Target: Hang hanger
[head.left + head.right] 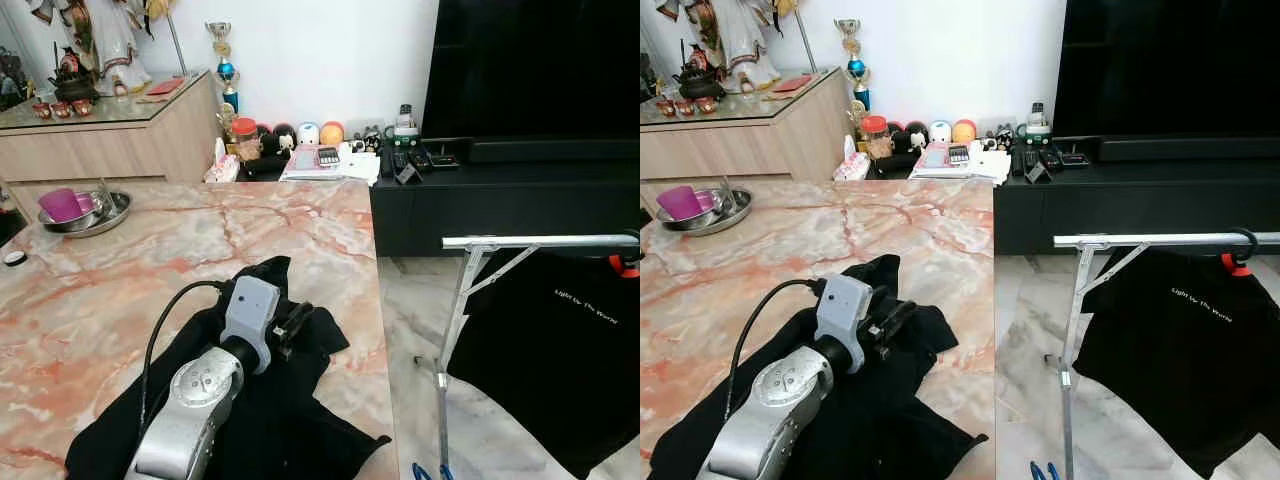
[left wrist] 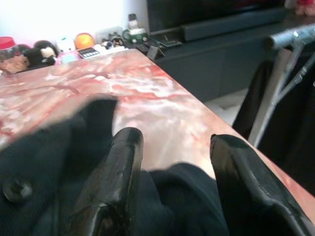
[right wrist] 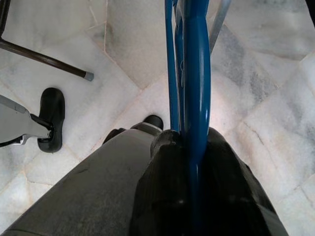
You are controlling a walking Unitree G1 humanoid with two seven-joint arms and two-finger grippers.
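The left gripper [image 1: 292, 330], low and left of centre in the left eye view, has its two black fingers [image 2: 120, 172] spread apart with nothing between them, hovering just over the crumpled black garment [image 1: 270, 420] on the pink marble table [image 1: 150, 260]. In the right wrist view the right gripper [image 3: 189, 196] has its fingers closed tight on the blue hanger [image 3: 196, 73], which runs up the middle of that frame over the pale floor tiles [image 3: 123, 59]. At the right of the left eye view stands the metal clothes rack [image 1: 530, 241], a black T-shirt [image 1: 560, 360] hanging from its bar.
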